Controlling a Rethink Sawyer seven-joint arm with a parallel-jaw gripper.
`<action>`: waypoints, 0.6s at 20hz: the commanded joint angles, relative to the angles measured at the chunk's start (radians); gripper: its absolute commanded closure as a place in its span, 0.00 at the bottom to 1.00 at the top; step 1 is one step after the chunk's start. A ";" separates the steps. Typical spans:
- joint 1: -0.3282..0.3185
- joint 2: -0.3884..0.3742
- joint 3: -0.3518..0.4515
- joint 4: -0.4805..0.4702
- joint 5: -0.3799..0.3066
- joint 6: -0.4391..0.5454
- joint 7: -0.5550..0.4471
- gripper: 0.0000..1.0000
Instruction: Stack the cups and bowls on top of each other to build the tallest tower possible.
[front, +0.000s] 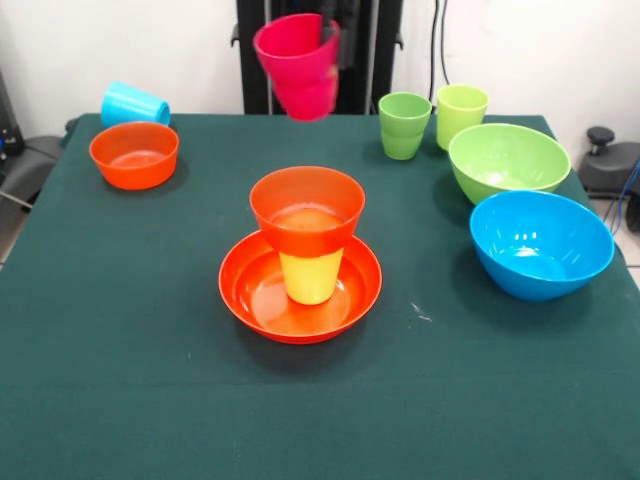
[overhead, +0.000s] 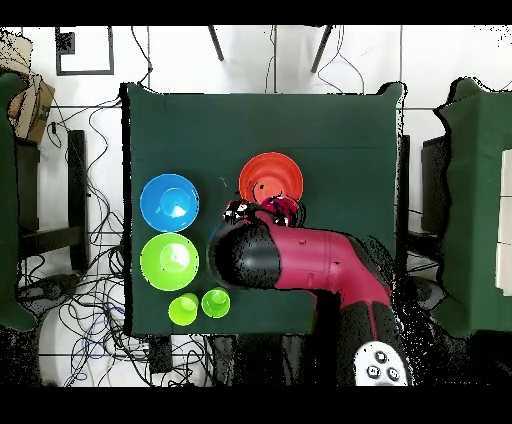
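The tower stands mid-table: a wide orange bowl as base, a yellow cup in it, and a small orange bowl on top of the cup. My gripper is shut on the rim of a pink cup and holds it tilted in the air, behind and above the tower. In the overhead view the arm covers a small part of the tower; the wide orange bowl and the pink cup show beside it.
A second small orange bowl sits at the far left, with a sky blue cup on its side behind it. At the right are a light green cup, a yellow-green cup, a lime green bowl and a blue bowl.
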 joint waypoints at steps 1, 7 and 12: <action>-0.082 -0.020 0.068 0.129 0.002 -0.028 -0.031 1.00; -0.099 -0.015 0.067 0.177 -0.052 -0.118 0.003 1.00; -0.065 -0.026 0.040 0.247 -0.065 -0.201 0.071 1.00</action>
